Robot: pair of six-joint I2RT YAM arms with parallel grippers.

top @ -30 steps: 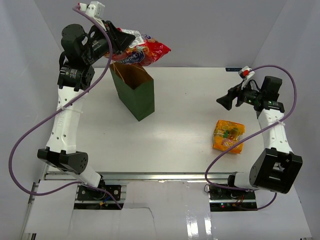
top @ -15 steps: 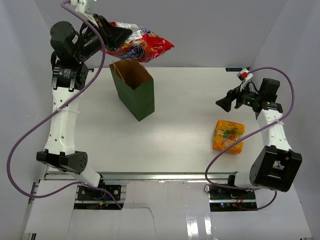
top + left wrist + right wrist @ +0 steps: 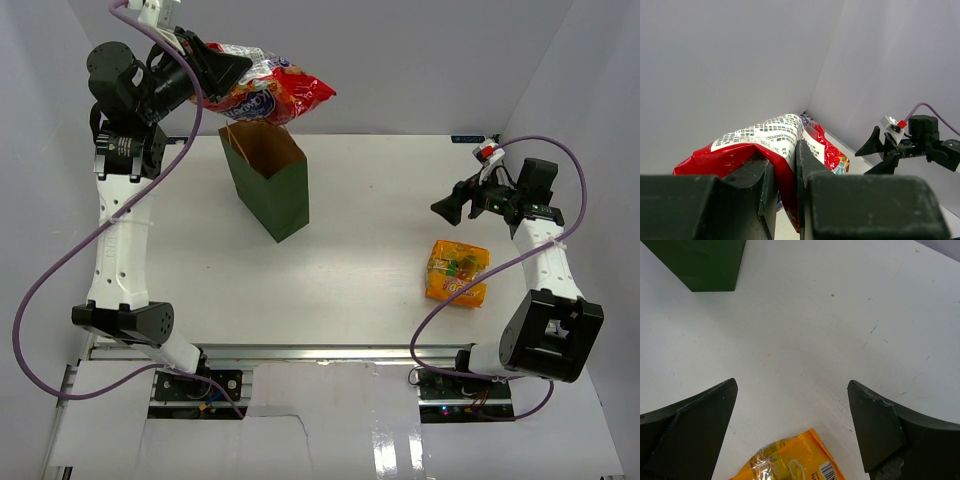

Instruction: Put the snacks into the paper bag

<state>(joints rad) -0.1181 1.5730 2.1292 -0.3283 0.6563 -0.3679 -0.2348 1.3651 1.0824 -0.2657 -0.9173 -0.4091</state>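
Observation:
My left gripper [image 3: 225, 72] is shut on the large red snack bag [image 3: 275, 97] and holds it in the air above the open mouth of the dark green paper bag [image 3: 270, 190]. In the left wrist view the red bag [image 3: 765, 140] is pinched between my fingers. The paper bag stands upright at the table's back left, brown inside. My right gripper [image 3: 447, 207] is open and empty, above the table at the right. The large orange snack bag [image 3: 457, 272] lies flat on the table just near of it; its corner shows in the right wrist view [image 3: 795, 460].
White walls enclose the table on the left, back and right. The paper bag's base shows in the right wrist view [image 3: 700, 265]. The right arm shows in the left wrist view [image 3: 910, 145].
My left gripper has lifted the red bag higher and swung it a little left over the paper bag. The right arm has barely moved.

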